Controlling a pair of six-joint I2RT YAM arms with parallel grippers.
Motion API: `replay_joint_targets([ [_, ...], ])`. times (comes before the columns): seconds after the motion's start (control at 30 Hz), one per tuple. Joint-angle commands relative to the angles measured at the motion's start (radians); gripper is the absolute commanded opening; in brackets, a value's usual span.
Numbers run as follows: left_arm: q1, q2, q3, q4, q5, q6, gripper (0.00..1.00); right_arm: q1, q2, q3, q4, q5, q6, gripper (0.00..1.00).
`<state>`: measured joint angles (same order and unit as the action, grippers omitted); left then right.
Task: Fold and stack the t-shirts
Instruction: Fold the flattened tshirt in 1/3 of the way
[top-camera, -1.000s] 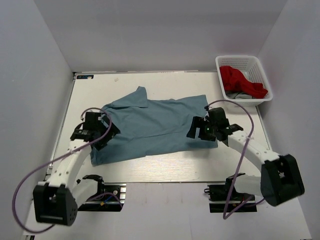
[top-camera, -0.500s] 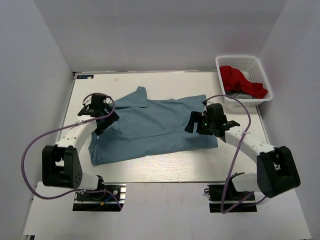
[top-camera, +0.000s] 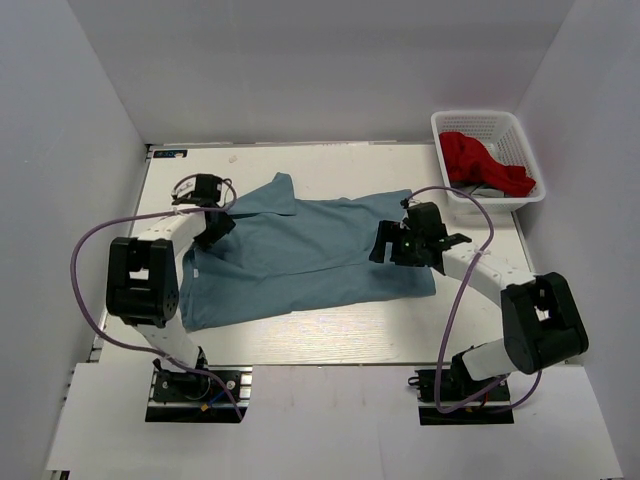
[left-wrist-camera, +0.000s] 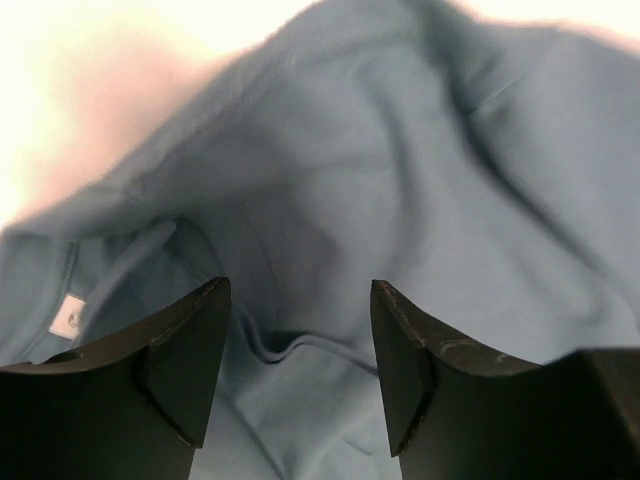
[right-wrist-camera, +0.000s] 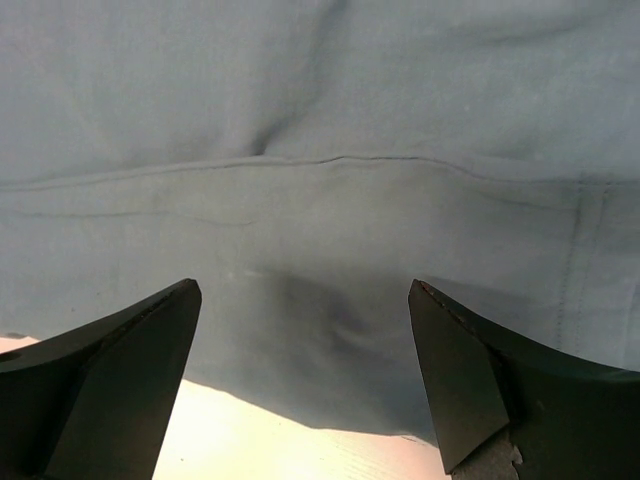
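Observation:
A dusty grey-blue t-shirt (top-camera: 305, 255) lies spread across the middle of the white table, collar towards the left. My left gripper (top-camera: 208, 222) is open over the shirt's upper left edge by the collar; in the left wrist view its fingers (left-wrist-camera: 190, 360) straddle a fold of blue cloth (left-wrist-camera: 400, 200) with a small white label (left-wrist-camera: 68, 317). My right gripper (top-camera: 385, 243) is open over the shirt's right part; in the right wrist view its fingers (right-wrist-camera: 470, 370) stand over the hem of the shirt (right-wrist-camera: 320, 200), with bare table below. Neither holds anything.
A white lattice basket (top-camera: 487, 125) stands at the table's far right corner with red cloth (top-camera: 480, 162) and a bit of grey cloth in it. Grey walls close in the table on three sides.
My left gripper has moved away from me, from the shirt's lower left edge up to its collar area. My right gripper has shifted slightly up and left over the shirt. The shirt's left end by the collar has shifted and creased.

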<state>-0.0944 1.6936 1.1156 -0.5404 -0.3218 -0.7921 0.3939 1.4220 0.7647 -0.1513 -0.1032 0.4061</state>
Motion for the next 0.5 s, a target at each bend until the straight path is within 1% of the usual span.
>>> replay_joint_targets([
  [0.0, 0.002, 0.003, 0.023, -0.102, 0.047, -0.004, 0.68, -0.004, 0.02, 0.048, -0.001, 0.028, -0.024, 0.9],
  [0.07, -0.007, -0.05, -0.034, -0.111, 0.073, -0.015, 0.68, -0.004, 0.025, 0.042, -0.002, 0.03, -0.027, 0.9],
  [0.13, -0.016, -0.093, -0.091, -0.095, 0.136, -0.015, 0.71, -0.007, 0.025, 0.039, 0.001, 0.034, -0.029, 0.9],
  [0.23, -0.016, -0.15, -0.195, -0.086, 0.19, -0.024, 0.71, -0.004, 0.026, 0.039, 0.002, 0.037, -0.026, 0.9],
  [0.47, -0.016, -0.261, -0.252, -0.105, 0.19, -0.036, 0.71, -0.003, 0.038, 0.031, 0.015, 0.013, -0.02, 0.9],
])
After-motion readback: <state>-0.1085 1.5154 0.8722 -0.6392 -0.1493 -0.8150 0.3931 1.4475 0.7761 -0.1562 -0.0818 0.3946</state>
